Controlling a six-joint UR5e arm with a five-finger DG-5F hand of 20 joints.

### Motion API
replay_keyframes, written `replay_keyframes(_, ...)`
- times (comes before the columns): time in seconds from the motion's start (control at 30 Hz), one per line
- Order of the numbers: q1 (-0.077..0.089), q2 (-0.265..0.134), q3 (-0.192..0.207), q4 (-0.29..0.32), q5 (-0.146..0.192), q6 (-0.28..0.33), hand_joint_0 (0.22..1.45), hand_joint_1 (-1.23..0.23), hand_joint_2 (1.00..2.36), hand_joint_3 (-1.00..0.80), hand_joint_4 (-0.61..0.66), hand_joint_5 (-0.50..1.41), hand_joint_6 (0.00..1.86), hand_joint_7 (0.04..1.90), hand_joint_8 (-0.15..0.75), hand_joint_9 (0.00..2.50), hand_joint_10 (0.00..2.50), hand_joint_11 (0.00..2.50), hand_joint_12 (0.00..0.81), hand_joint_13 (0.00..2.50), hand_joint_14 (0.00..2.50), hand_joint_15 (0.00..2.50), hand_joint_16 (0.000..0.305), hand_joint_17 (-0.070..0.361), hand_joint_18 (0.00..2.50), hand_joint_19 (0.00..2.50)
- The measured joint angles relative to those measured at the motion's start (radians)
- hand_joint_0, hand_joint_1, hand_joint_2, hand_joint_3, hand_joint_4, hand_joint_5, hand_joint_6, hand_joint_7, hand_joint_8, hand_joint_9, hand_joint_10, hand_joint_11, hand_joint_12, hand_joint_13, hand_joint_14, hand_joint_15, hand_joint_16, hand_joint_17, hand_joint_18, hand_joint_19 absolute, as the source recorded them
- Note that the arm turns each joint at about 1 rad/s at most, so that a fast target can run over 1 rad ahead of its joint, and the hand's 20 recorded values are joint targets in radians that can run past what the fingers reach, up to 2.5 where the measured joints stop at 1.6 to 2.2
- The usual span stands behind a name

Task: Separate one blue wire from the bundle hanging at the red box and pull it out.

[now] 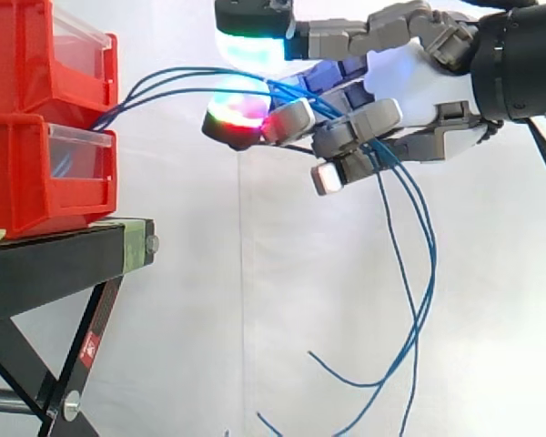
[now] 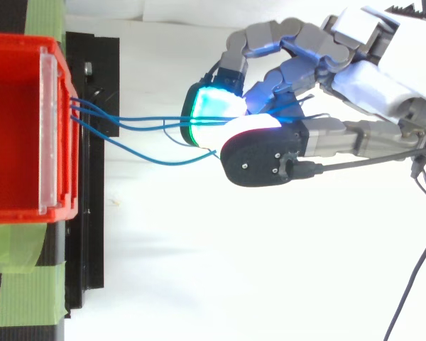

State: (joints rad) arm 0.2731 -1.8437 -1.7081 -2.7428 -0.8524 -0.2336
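Hand curled rnd blue wires nr red bins.

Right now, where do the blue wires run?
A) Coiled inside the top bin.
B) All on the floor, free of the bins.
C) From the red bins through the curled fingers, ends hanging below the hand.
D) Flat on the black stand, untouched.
C: the wires leave the bins, pass through the curled fingers of the hand and dangle below it.
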Motion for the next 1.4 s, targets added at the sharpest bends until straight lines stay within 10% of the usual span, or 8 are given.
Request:
replay_keyframes(0.93,-0.003,0.0,0.008,0.002,-0.001,-0.023,0.67,-0.5,1.02,-0.26,0.24,-0.15,0.6,1.26,0.311,0.97,0.52,1.8,0.331,1.01,2.47,0.95,0.043,0.097,0.92,1.25)
replay_keyframes(1.4,-0.003,0.0,0.008,0.002,-0.001,-0.023,0.68,-0.8,1.02,-0.28,0.2,-0.16,0.6,1.27,0.298,0.88,0.48,1.85,0.34,0.96,2.46,0.98,0.044,0.098,0.87,1.26)
